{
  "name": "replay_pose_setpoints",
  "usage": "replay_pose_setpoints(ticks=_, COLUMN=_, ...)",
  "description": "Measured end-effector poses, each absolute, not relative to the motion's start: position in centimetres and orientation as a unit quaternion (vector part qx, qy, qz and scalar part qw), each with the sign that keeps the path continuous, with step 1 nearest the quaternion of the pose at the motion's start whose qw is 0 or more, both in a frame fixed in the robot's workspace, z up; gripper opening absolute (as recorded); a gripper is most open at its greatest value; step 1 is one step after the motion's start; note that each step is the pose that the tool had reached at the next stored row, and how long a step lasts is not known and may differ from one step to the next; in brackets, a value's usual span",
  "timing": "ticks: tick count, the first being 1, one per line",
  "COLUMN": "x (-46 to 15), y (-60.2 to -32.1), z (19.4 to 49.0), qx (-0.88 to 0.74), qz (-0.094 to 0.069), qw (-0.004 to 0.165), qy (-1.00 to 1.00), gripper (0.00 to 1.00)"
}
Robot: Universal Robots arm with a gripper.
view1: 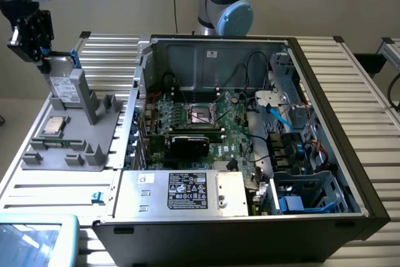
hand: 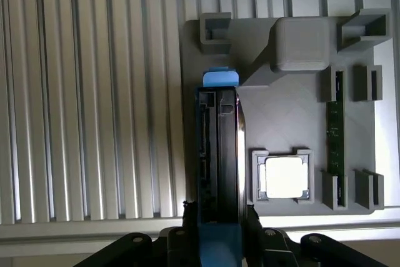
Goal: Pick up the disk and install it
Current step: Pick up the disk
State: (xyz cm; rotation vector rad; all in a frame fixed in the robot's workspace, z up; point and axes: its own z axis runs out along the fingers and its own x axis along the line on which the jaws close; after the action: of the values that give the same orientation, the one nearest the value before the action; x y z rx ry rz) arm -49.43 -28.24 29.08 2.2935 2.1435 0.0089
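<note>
Picking up is the step in hand, I judge: on the ribbed metal tabletop (view1: pixel 375 104), at the exterior view's left of the open computer case (view1: pixel 250 123), a grey holder tray (view1: pixel 62 154) has the disk (view1: pixel 65 89) standing on edge. My gripper (hand: pixel 217 217) has its jaws clamped on the disk's broad faces. Freeing it calls for a straight, untilted lift.

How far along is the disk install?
Done: the gripper clamps the disk by one end. In hand: the disk stands upright at the grey holder; I can't tell if it's lifted clear. Left: it isn't in the open computer case yet, so moving and seating remain.
</note>
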Motion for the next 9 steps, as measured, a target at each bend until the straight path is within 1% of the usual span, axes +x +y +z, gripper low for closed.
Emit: replay_pose_setpoints(ticks=9, x=-49.43, y=-28.24, z=29.08, qx=0.729, qz=0.003, qw=0.001, qy=0.685, gripper=0.37)
